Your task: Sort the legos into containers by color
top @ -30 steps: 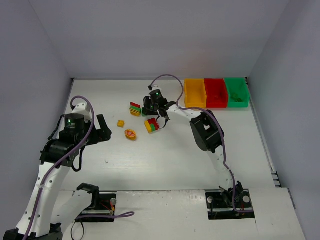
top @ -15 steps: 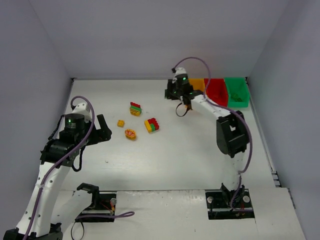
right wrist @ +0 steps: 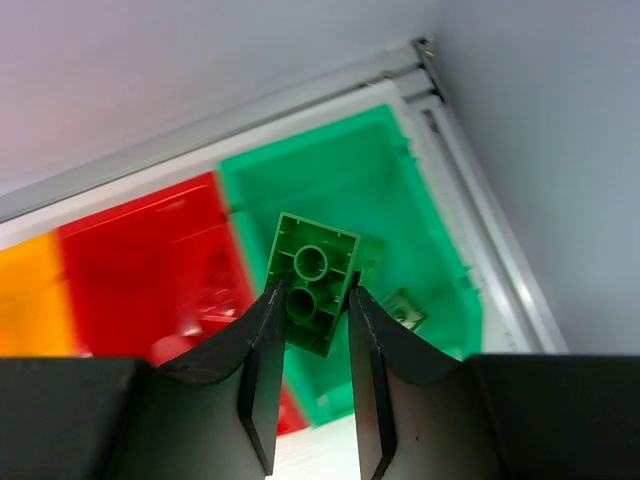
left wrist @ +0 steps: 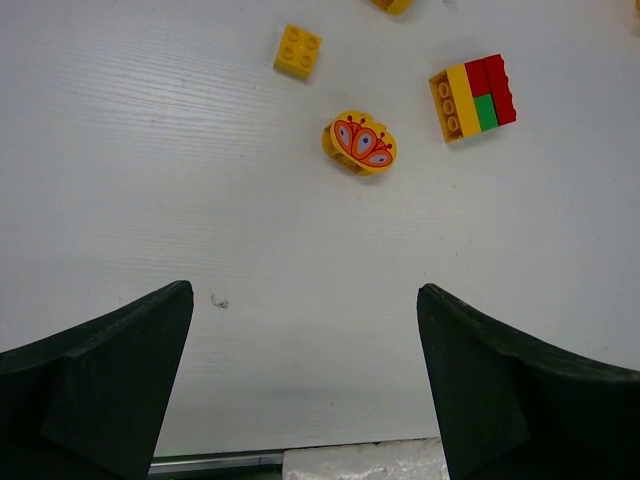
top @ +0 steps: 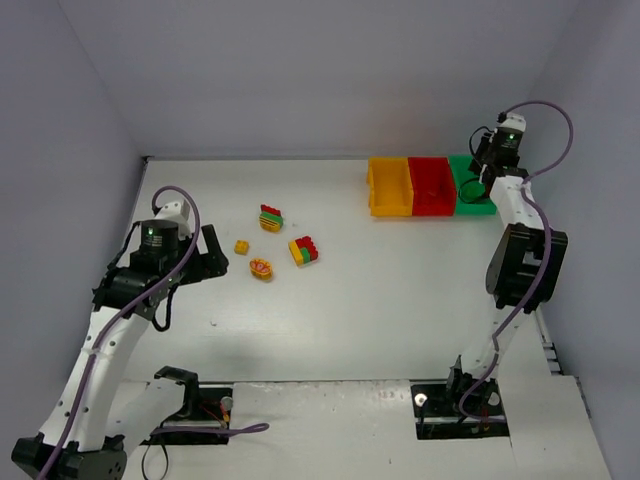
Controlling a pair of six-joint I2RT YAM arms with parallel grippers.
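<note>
one green brick point(right wrist: 312, 272) is sitting pinched in the right gripper point(right wrist: 311, 300) above the green bin point(right wrist: 425, 205); left gripper point(left wrist: 303, 300) is gaping, holding nothing.

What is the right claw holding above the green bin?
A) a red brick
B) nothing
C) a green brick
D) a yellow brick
C: the right wrist view shows the right claw pinching a green brick over the green bin.
</note>
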